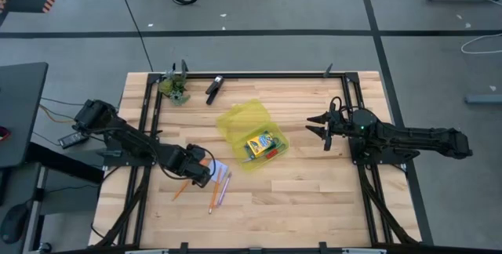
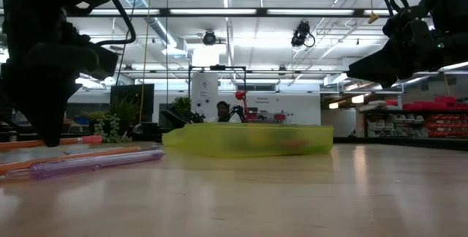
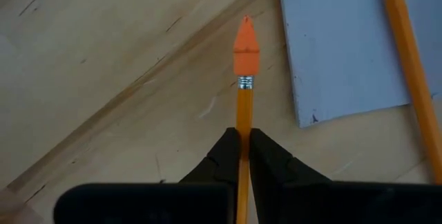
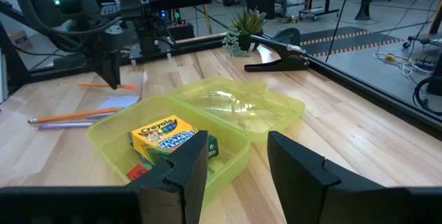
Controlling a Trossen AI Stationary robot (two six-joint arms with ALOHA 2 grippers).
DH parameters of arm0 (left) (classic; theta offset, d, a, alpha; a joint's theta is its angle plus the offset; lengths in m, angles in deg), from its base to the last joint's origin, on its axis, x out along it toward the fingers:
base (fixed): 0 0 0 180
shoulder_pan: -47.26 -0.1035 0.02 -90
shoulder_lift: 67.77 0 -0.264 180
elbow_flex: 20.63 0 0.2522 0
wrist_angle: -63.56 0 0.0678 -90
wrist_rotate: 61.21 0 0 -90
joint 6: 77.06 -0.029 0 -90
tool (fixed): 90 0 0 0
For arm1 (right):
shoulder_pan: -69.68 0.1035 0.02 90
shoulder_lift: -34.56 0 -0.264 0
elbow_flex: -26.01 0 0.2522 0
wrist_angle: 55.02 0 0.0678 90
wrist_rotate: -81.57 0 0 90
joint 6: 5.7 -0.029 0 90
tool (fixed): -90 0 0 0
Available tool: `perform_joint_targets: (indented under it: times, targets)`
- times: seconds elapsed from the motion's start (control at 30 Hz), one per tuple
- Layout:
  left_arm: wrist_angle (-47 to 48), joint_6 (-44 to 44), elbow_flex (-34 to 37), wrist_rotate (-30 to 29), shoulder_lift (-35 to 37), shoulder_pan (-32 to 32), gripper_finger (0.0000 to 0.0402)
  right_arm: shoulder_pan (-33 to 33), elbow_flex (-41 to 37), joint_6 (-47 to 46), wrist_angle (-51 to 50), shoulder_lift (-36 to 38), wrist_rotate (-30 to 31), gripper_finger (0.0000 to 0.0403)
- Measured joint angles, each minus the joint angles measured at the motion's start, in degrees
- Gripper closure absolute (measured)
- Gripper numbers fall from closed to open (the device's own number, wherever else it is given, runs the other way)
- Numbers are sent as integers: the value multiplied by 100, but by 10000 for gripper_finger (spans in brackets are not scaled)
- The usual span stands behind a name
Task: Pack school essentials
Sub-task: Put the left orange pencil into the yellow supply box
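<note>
The left gripper (image 3: 243, 156) is seen closed on a thin orange pencil with an orange eraser cap (image 3: 244, 79), which is pinched between the two dark fingers just behind its metal ferrule. The eraser end is pointed out ahead of the gripper, over the light wooden table (image 1: 314, 199). A pale blue-white note pad (image 3: 345, 41) is lying flat just beside the held pencil, with a second orange pencil (image 3: 413, 72) resting along it. The right gripper (image 1: 320, 126) is held above the table, fingers parted and empty, near the open translucent yellow plastic case (image 1: 251, 135), in which a yellow-green crayon box (image 4: 166, 135) is lying.
</note>
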Motion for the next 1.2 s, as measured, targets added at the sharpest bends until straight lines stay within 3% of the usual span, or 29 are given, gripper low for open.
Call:
perform_joint_targets:
  times: [0.57,0.83,1.2]
  targets:
    - [253,-166,-149,-294,497,-44,382,1,0,0,1,1,0,246]
    - [803,-366,-617,-676,493,-44,382,1,0,0,0,1,0,246]
    - [644,-760,-898,-1641,493,-44,379,2,0,-2,0,1,0,246]
